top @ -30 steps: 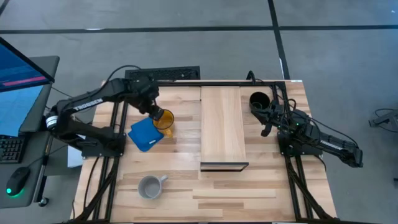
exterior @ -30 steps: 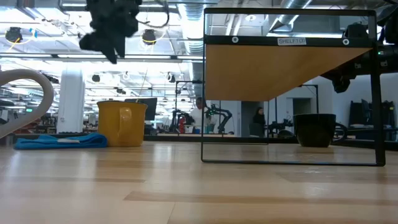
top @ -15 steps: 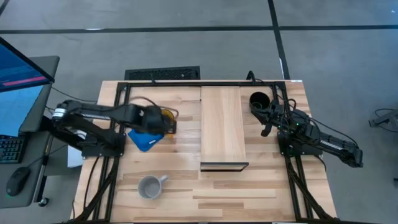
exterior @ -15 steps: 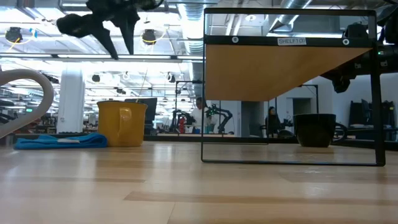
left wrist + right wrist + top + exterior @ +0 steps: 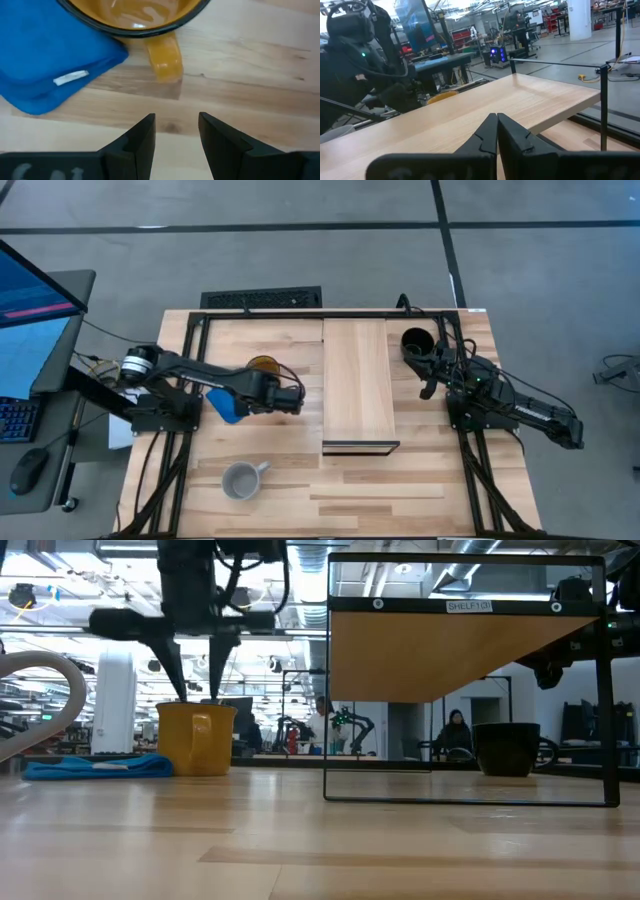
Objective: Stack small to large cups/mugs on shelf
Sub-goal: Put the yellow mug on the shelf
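Note:
The yellow-orange mug [image 5: 263, 365] stands upright on the table left of the shelf [image 5: 358, 385], its handle [image 5: 164, 61] pointing to the near side. My left gripper [image 5: 197, 680] hangs open just above the mug [image 5: 195, 737], fingers pointing down; in the left wrist view the gripper [image 5: 177, 125] is over bare wood beside the handle. The grey mug [image 5: 241, 479] lies near the table's near-left edge. The black mug [image 5: 416, 342] stands at the far right, close to my shut right gripper [image 5: 427, 385].
A flat blue square object [image 5: 228, 402] lies against the yellow mug's left side, under my left arm. The shelf board stands on a dark frame [image 5: 465, 795] in the table's middle. The right wrist view looks across the shelf top [image 5: 510, 107].
My left gripper has swung from the far-left side of the yellow mug toward the near and right, across the mug. It has come down and tipped until its fingers point straight down just above the mug. The mugs and the right arm have kept still.

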